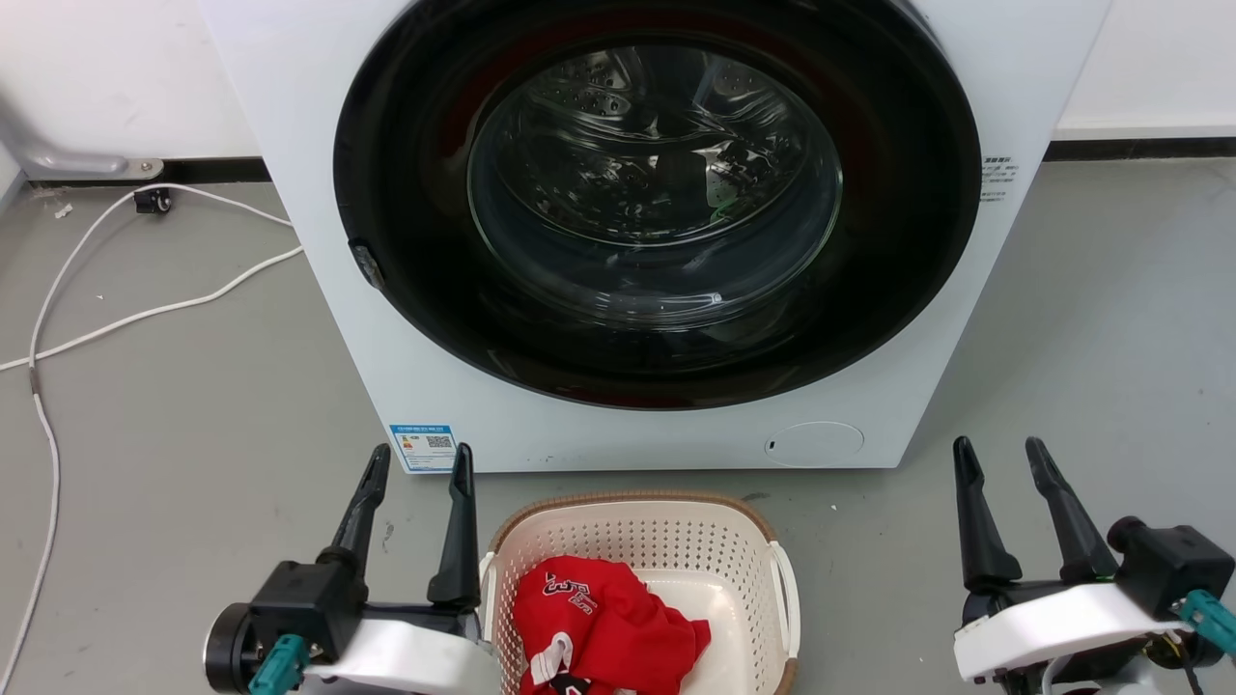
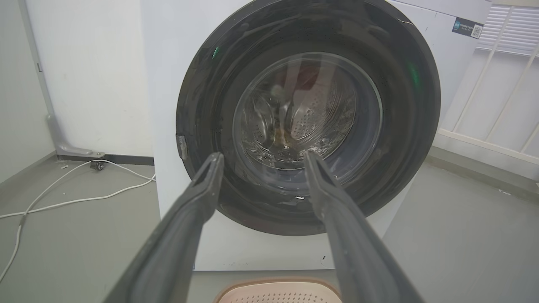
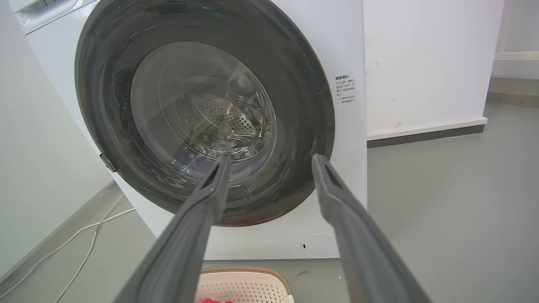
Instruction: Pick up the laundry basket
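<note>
The laundry basket (image 1: 657,545) sits on the floor (image 1: 193,434) at 6 o'clock in the head view. It holds a red shirt (image 1: 589,618), and the washing machine (image 1: 599,439) is at its 12. At its 9 o'clock the left gripper (image 1: 421,456) hovers just beside a handle (image 1: 488,579), fingers wide and empty. At 3 o'clock the right gripper (image 1: 997,446), also parted and empty, stands well apart. This looks like the reach-in step. Next, each gripper should close on a handle, then both lift evenly.

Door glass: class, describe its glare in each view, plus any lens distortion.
Head view: pale reflections across the door glass. Left wrist view: green glints on the dark door ring, its circle skewed. Right wrist view: soft reflections, ring stretched oval.
</note>
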Controlling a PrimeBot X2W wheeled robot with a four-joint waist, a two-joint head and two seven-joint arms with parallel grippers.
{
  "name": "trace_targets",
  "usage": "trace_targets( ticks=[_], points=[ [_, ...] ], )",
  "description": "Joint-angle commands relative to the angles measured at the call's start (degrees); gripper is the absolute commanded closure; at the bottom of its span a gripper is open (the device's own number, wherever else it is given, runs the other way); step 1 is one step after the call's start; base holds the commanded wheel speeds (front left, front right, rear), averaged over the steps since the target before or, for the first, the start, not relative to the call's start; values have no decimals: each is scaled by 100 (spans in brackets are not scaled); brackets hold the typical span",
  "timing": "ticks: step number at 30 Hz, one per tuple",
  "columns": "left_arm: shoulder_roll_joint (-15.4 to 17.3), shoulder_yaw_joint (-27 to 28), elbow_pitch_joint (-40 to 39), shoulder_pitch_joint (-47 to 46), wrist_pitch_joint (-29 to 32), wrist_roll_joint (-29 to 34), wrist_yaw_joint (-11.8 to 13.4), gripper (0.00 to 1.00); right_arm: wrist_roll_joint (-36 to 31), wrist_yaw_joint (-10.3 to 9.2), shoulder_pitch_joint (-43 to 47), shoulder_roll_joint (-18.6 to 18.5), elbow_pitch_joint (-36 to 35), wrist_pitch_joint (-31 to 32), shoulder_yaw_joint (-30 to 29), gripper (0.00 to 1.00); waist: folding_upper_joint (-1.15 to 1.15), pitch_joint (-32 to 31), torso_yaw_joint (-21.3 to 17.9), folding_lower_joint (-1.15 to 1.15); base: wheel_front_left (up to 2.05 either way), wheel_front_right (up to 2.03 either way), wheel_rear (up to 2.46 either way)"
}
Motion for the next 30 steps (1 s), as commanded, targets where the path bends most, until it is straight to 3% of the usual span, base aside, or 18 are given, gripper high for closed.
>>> trace_targets(
  ticks=[1, 5, 14, 19, 30],
  points=[
    [56, -82, -39, -20, -54, 128, 70, 0, -207, 0, 31, -4, 30, -59, -5, 0, 0, -4, -1, 0, 0, 0, 0],
    [123, -226, 40, 29, -106, 224, 144, 0, -469, 0, 25, -3, 175, -113, -17, 0, 0, -18, -9, 0, 0, 0, 0],
    [73, -238, 222, 125, -224, 509, 0, 0, -955, 0, 46, -1, 237, -233, 31, 0, 0, -48, -26, 0, 0, 0, 0],
    [34, -221, 292, 199, -278, 788, 40, 0, -1095, -1, 82, 0, 258, -296, 60, 0, 0, -57, -35, 0, 0, 0, 0],
    [-280, 128, 424, 377, -402, 989, -302, 0, -1138, -1, 118, 3, 348, -411, 79, 0, 0, -50, -56, 0, 0, 0, 0]
  ],
)
